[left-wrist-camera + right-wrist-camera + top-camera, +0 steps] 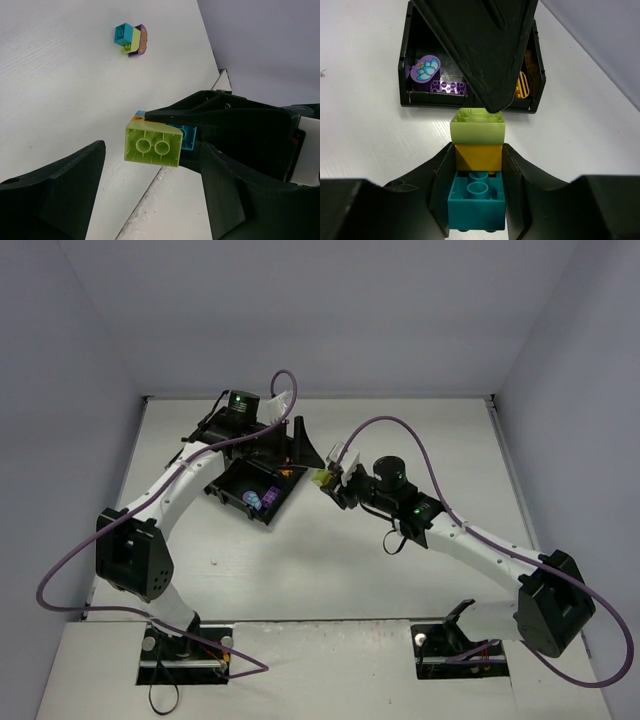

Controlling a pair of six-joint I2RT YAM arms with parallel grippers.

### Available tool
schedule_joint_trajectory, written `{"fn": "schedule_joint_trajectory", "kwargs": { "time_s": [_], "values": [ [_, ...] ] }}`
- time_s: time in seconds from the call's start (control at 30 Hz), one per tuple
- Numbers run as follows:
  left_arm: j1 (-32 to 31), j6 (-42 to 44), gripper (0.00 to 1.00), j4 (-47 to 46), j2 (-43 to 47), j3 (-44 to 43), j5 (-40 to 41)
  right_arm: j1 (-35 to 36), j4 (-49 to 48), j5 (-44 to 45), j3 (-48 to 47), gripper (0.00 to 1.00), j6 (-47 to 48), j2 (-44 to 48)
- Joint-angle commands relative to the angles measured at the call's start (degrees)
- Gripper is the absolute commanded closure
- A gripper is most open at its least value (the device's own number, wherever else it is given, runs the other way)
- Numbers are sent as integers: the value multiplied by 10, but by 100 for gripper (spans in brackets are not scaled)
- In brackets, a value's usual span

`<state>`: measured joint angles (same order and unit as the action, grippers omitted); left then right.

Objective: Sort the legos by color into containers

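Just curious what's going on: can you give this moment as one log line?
right pincer: shut on lime-orange-teal stack | left pincer: open at lime brick | tray: purple, orange pieces inside

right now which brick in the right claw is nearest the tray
The lime brick, at the stack end facing the tray; the orange brick and teal brick sit behind it in the right claw.

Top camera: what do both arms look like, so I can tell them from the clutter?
Both look alike: left arm and right arm have white links, bulky black joint housings, a looping purple cable, and a green light near each wrist. Fingers are matte black.
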<state>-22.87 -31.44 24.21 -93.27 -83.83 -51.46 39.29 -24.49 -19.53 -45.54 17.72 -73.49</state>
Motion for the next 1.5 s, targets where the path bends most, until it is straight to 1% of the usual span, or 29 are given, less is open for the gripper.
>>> {"fn": "schedule_joint_trajectory", "kwargs": {
  "time_s": [0.0,0.13,0.53,0.63,0.67,0.73,0.8,0.9,1.0,1.1,1.17,1.3,1.47],
  "values": [
    [-14,25,31,3,6,-41,-23,-6,-46,-28,-34,92,9,12],
    [-24,42,31,19,-2,-45,-22,-7,-46,-35,-37,92,9,11],
    [-32,53,31,33,-20,-45,-20,-7,-43,-43,-32,92,11,16],
    [-31,55,41,35,-18,-45,-21,-7,-43,-42,-28,92,11,18],
    [-31,56,50,36,-16,-45,-20,-6,-42,-39,-27,92,12,18],
    [-32,58,60,37,-15,-47,-19,-8,-42,-37,-22,92,13,21],
    [-32,60,72,41,-14,-49,-19,-9,-38,-33,-19,92,15,22],
    [-28,76,79,66,-14,-63,-14,-11,-25,-23,-13,93,25,25],
    [-20,87,83,86,-13,-76,-10,-17,-14,-14,-4,96,31,30],
    [-5,95,85,102,-11,-90,-7,-18,7,-6,0,98,38,31],
    [2,100,85,116,-12,-95,1,-20,14,0,3,100,40,32],
    [22,112,86,138,-13,-109,14,-20,41,6,0,100,46,26],
    [49,113,86,146,-9,-118,37,-21,52,20,0,100,48,20]
  ]
}}
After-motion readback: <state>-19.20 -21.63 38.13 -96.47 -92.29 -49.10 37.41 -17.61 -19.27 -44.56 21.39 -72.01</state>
